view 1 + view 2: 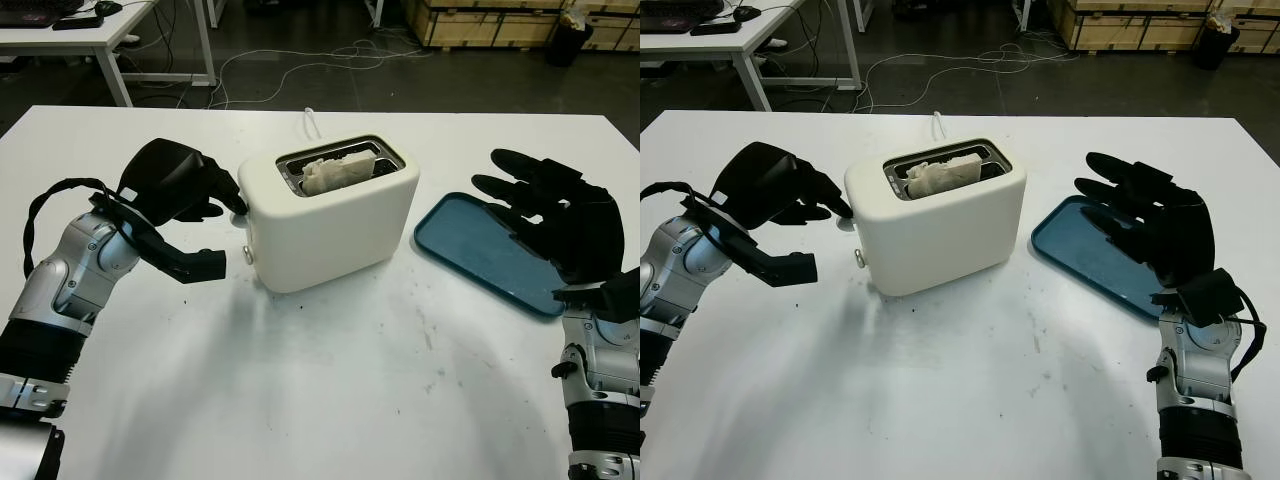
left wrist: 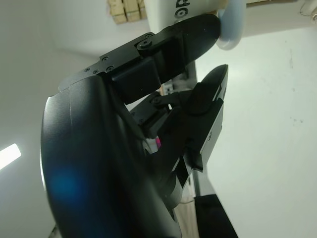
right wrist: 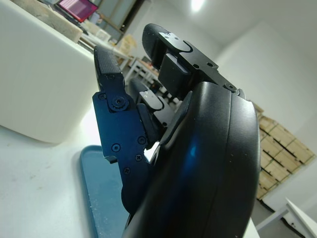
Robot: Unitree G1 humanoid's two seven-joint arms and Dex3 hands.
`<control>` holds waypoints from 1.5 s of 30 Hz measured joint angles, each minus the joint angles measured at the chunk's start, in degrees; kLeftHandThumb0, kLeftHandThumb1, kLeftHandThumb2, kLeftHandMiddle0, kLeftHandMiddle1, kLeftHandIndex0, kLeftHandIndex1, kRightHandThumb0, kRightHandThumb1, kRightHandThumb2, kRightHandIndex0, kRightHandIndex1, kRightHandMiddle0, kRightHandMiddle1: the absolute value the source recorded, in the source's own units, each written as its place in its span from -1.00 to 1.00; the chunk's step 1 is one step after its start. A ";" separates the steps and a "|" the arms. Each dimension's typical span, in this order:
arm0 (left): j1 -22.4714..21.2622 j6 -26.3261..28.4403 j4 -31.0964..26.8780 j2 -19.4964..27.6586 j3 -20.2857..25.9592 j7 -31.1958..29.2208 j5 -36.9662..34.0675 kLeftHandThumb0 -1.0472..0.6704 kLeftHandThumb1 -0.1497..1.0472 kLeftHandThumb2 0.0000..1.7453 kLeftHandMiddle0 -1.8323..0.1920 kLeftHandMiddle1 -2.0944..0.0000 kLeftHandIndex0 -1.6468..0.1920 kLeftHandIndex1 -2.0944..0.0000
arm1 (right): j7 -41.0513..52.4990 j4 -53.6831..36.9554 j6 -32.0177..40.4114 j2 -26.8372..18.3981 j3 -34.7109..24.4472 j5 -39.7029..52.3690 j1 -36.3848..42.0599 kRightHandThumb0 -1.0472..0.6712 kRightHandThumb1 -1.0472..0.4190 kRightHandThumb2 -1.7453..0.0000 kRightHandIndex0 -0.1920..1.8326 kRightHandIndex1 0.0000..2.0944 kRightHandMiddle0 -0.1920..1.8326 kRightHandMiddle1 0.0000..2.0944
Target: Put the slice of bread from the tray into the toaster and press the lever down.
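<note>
The white toaster stands mid-table with the slice of bread in its slot, the top edge poking just above the rim. The toaster's lever, a white knob, sits high on the left end. My left hand is at that end, mostly closed, with a fingertip on top of the knob and the thumb hanging below. The blue tray lies bare to the right of the toaster. My right hand hovers open over the tray's right part.
A white cord runs from the toaster's back toward the table's far edge. A small dial sits low on the toaster's left end. Beyond the table are a desk, floor cables and wooden crates.
</note>
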 measured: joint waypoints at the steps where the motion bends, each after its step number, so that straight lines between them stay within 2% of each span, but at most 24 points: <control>1: 0.00 0.00 -0.11 0.00 0.00 -0.22 -0.06 0.19 0.40 -1.00 -0.39 0.25 -0.80 0.99 | -0.01 0.00 0.00 0.00 0.00 0.00 0.00 -0.24 -0.76 1.00 0.06 -1.00 -0.01 -1.00; 8: 0.30 -1.21 -1.65 -0.08 0.10 -0.58 -1.11 0.16 0.35 -1.00 -0.43 0.21 -0.84 0.97 | -0.30 -0.01 0.01 0.00 0.00 -0.07 0.01 -0.24 -0.76 1.00 0.06 -1.00 0.00 -1.00; 11: 0.56 -1.21 -2.25 -0.23 0.19 -0.63 -1.16 0.22 0.32 -0.99 -0.43 0.20 -0.86 0.96 | -0.46 -0.01 0.00 0.00 0.02 -0.41 0.02 -0.24 -0.76 1.00 0.07 -1.00 0.00 -1.00; 36: 0.71 -0.50 -2.45 -0.61 0.22 -2.07 -1.22 0.24 0.37 -0.99 -0.40 0.16 -0.85 0.98 | -0.76 -0.51 0.09 0.01 0.02 -0.46 0.24 -0.23 -0.75 1.00 0.07 -1.00 0.00 -1.00; 45: -0.10 -0.35 0.27 -1.27 -0.72 -2.12 -0.94 0.24 0.37 -0.99 -0.39 0.16 -0.84 0.99 | -0.71 -0.53 0.10 0.01 0.02 -0.44 0.36 -0.25 -0.75 1.00 0.06 -1.00 0.00 -1.00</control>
